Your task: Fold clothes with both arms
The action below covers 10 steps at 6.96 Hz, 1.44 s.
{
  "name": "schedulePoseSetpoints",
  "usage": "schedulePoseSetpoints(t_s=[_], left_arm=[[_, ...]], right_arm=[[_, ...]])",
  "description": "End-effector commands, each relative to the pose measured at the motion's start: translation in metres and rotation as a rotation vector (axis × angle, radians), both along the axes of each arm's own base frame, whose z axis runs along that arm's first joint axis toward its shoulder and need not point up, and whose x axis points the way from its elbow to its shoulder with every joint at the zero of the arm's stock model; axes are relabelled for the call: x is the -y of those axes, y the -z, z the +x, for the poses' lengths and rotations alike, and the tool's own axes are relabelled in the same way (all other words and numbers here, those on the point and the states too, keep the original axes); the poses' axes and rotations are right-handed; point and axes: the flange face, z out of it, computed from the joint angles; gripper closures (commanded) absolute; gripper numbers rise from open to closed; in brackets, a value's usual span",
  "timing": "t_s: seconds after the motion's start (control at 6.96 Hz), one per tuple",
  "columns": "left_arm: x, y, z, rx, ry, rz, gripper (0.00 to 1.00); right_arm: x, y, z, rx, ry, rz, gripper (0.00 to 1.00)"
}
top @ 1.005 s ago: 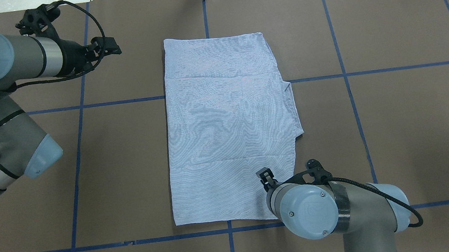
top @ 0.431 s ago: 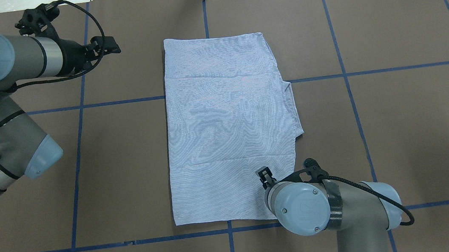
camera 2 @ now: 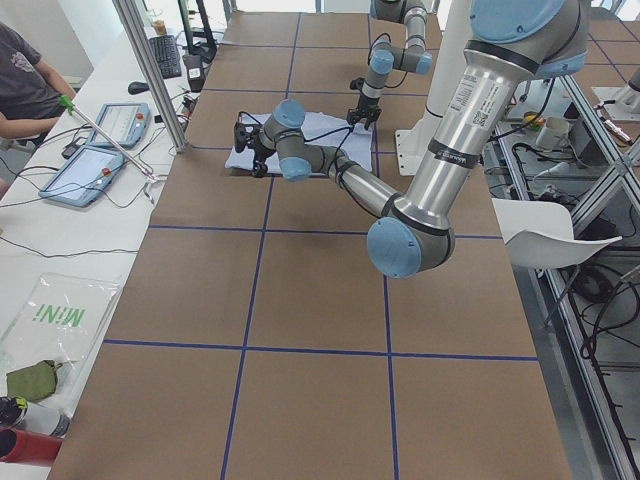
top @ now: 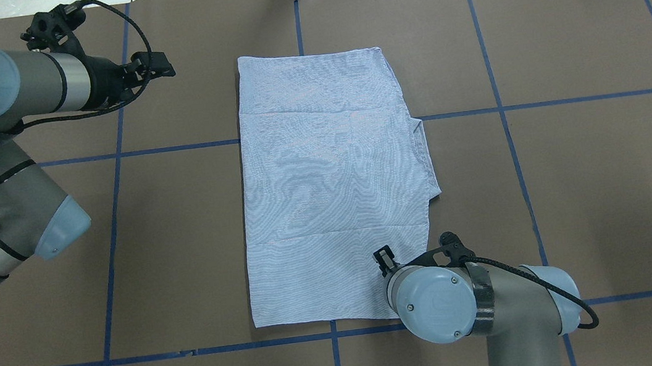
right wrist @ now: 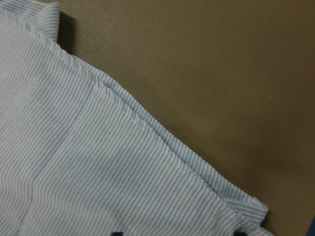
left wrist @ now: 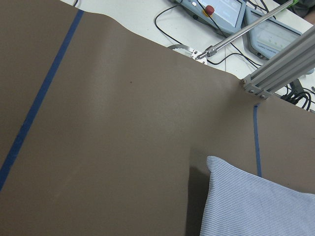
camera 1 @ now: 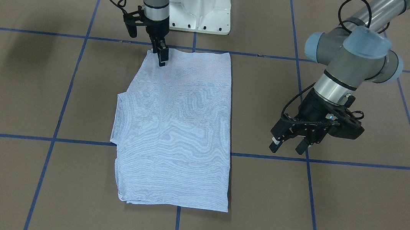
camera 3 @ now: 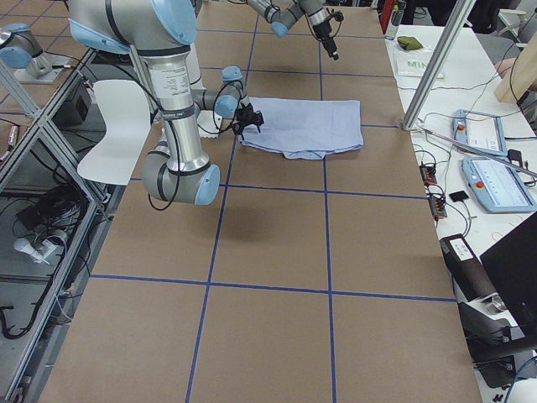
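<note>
Shirt [top: 333, 194]: lies flat on the brown table [top: 580, 176] at the centre of the overhead view, folded into a tall rectangle. Light blue with fine white stripes. Shows a fold line across its upper part and a small stepped flap on its right edge in that view. Crosses one horizontal blue tape line [top: 172, 148] and ends just above another at the bottom

Right gripper [camera 1: 162, 62]: points straight down over the shirt near one corner, upper middle of the front-facing view, just below the white mounting base [camera 1: 200, 6]. Sits at the shirt's lower right in the overhead view, partly hidden behind the arm's blue cap. Wide open: two dark tips just enter the bottom edge of the right wrist view, set apart, with striped cloth and a hem seam between them and bare table at upper right. Cannot tell whether touching the cloth

Left gripper [camera 1: 289, 144]: hangs above bare table at the right of the front-facing view, well apart from the shirt, spread wide and holding nothing. Left wrist view takes in brown table, a tape line and one shirt corner at lower right
</note>
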Motion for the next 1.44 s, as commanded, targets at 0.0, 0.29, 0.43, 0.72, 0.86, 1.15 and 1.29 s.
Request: schedulePoseSetpoints(t_s=[0.0, 0.29, 0.43, 0.72, 0.86, 1.15, 1.29], left_arm=[[-0.001, 0.000, 0.001, -0.003, 0.000, -0.004, 0.00], [-0.001, -0.002, 0.002, 0.000, -0.002, -0.007, 0.00], [0.000, -0.004, 0.002, 0.001, -0.001, -0.011, 0.00], [0.000, -0.005, 0.004, -0.002, 0.003, -0.021, 0.00], [0.000, -0.004, 0.003, -0.003, 0.003, -0.020, 0.00], [-0.001, -0.004, 0.003, -0.005, 0.005, -0.019, 0.00], [-0.001, -0.004, 0.003, -0.005, 0.003, -0.020, 0.00]], right_arm=[[0.000, 0.006, 0.006, 0.009, 0.004, -0.004, 0.71], [-0.001, 0.006, 0.012, 0.000, 0.014, -0.010, 0.41], [-0.002, 0.003, 0.013, -0.004, 0.014, -0.010, 0.26], [-0.013, 0.004, 0.009, -0.017, 0.028, -0.011, 0.08], [-0.021, 0.003, 0.005, -0.024, 0.041, -0.012, 0.07], [-0.023, 0.001, 0.001, -0.031, 0.045, -0.010, 0.12], [-0.019, 0.000, 0.003, -0.033, 0.040, -0.008, 0.15]])
